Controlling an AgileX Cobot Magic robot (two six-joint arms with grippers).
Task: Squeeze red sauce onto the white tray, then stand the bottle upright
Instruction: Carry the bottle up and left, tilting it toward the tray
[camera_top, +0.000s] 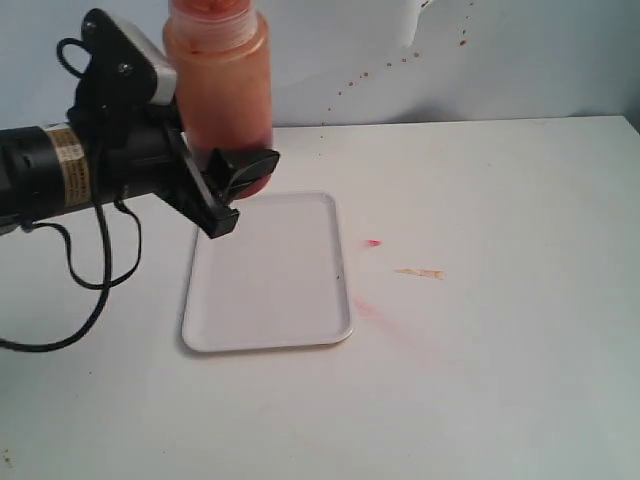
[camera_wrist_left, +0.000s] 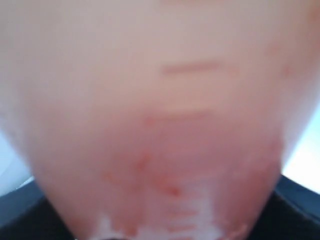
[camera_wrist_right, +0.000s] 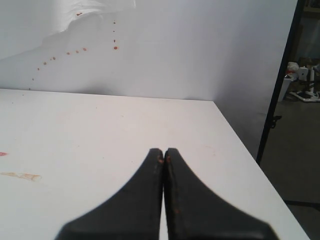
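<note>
My left gripper (camera_top: 238, 190) is shut on the lower part of the bottle (camera_top: 220, 90) and holds it roughly vertical in the air above the far left corner of the white tray (camera_top: 270, 290). The bottle's upper end is cut off by the picture's edge, so the nozzle is hidden. In the left wrist view the orange-stained bottle (camera_wrist_left: 160, 125) fills almost everything. No red sauce shows on the tray. A small bright red sauce blob (camera_top: 373, 243) lies on the table right of the tray. My right gripper (camera_wrist_right: 163, 151) is shut on nothing, above bare table.
A pinkish smear (camera_top: 366, 310) and an orange streak (camera_top: 420, 273) mark the white table (camera_top: 500, 380) right of the tray. Reddish specks dot the back wall (camera_top: 380, 70). The table's edge (camera_wrist_right: 240, 145) drops to the floor beyond the right gripper.
</note>
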